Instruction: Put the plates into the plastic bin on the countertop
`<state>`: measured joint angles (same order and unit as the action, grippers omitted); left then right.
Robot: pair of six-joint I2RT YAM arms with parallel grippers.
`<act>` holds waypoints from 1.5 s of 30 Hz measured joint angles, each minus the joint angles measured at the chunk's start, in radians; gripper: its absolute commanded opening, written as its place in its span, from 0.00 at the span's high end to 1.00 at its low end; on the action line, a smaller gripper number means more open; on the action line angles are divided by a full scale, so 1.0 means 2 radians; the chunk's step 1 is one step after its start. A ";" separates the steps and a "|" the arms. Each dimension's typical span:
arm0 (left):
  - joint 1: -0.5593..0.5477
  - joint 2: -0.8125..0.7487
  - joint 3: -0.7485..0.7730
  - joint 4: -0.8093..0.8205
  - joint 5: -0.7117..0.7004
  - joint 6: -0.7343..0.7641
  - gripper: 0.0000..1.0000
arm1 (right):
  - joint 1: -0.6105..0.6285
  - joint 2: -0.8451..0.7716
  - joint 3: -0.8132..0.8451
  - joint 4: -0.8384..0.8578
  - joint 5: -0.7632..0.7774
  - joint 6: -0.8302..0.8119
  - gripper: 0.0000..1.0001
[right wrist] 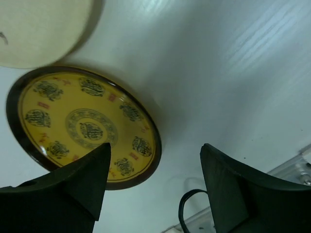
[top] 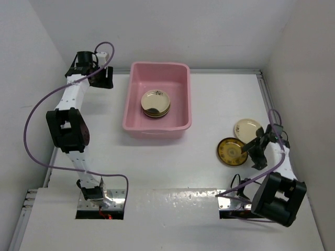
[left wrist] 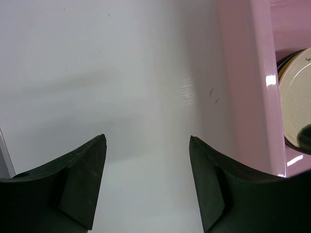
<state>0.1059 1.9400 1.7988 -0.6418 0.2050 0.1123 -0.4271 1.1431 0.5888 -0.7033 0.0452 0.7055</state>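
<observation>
Right gripper [right wrist: 155,145]: jaws wide apart, nothing held; in the wrist view the left finger's tip overlaps the near rim of the yellow-brown patterned plate [right wrist: 87,128]; whether it touches cannot be told. The plate has a dark rim, a central medallion and a ring of smaller medallions, with small red marks between them; these may be characters but are not legible. A cream plate [right wrist: 39,29] lies just beyond it, the rims close or slightly overlapping. Both lie flat on the countertop [top: 209,104], to the right of the plastic bin [top: 157,67] and well apart from it.

Only the right wrist view shows the medallion detail clearly; a black cable loop [right wrist: 187,206] and a strip of metal rail [right wrist: 302,165] show in the top view too. Only the top view shows both plates whole.

Left gripper [left wrist: 147,137]: jaws apart, empty; it hangs over bare countertop just beside the bin's left outer wall, near the far left corner.

In the bin, a stack of plates [top: 155,103] sits on the floor near the centre; the top one is cream with a dark patch. The left wrist view catches only the stack's edge, where coloured rims show under the top plate. The top view adds the purple cables [top: 31,125] looping along the arms.
</observation>
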 measured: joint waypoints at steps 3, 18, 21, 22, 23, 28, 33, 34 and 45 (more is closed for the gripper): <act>0.006 -0.008 -0.003 0.000 0.002 0.000 0.29 | -0.015 -0.025 -0.046 0.018 -0.013 0.005 0.30; 0.048 -0.034 -0.053 -0.002 0.004 0.003 0.29 | 0.006 0.099 -0.059 0.195 -0.120 0.005 1.00; 0.052 -0.047 -0.054 0.000 0.000 0.005 0.29 | 0.048 0.118 -0.046 0.214 -0.131 -0.002 1.00; 0.052 -0.050 -0.055 0.001 -0.002 0.006 0.29 | 0.065 0.121 -0.041 0.215 -0.130 -0.003 1.00; 0.053 -0.054 -0.056 0.001 -0.003 0.006 0.29 | 0.080 0.122 -0.037 0.216 -0.131 -0.003 1.00; 0.058 -0.059 -0.058 0.001 -0.010 0.009 0.28 | 0.103 0.107 0.011 0.213 -0.123 0.018 1.00; 0.068 -0.059 -0.060 0.000 -0.016 0.011 0.28 | 0.110 0.106 0.128 0.205 -0.081 0.031 1.00; 0.069 -0.059 -0.060 0.001 -0.017 0.011 0.28 | 0.116 0.106 0.154 0.208 -0.069 0.031 1.00; 0.081 -0.059 -0.064 0.000 -0.024 0.015 0.28 | 0.307 0.196 0.441 0.232 -0.005 0.019 1.00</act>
<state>0.2680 1.8225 1.6707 -0.6415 0.1570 0.1421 0.1860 1.5356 1.4700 -0.2386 0.0353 0.7444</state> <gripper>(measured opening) 0.723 0.020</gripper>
